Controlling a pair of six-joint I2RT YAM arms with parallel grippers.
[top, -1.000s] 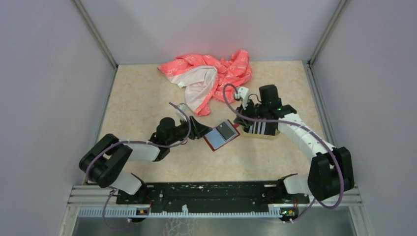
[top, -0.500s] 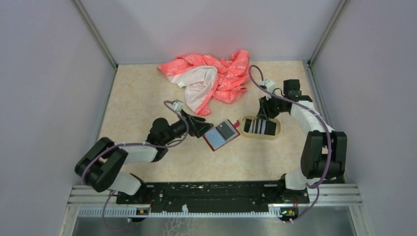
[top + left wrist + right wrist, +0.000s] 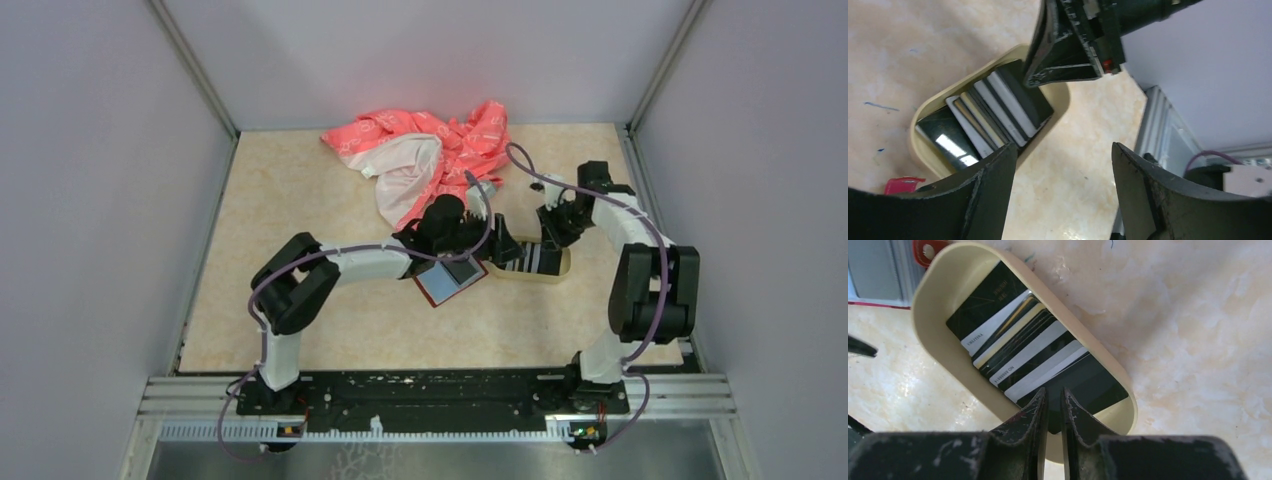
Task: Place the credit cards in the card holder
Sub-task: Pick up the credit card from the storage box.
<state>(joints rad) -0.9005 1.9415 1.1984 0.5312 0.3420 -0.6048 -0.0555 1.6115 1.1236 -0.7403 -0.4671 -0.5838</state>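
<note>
Overhead, two robot arms reach over a beige table (image 3: 300, 200). The credit cards (image 3: 1028, 350), black with pale stripes, lie overlapped in an oval beige tray (image 3: 928, 330) right of centre. The card holder (image 3: 450, 278), dark red, lies open with its grey-blue pocket up, just left of the tray. The left gripper (image 3: 1062, 150) hovers over the tray's left end, jaws wide apart and empty. The right gripper (image 3: 1053, 392) points down at the right end of the cards, jaws almost together with a thin slit; whether it pinches a card cannot be told. A pink-and-white cloth (image 3: 420, 160) lies crumpled at the far side.
</note>
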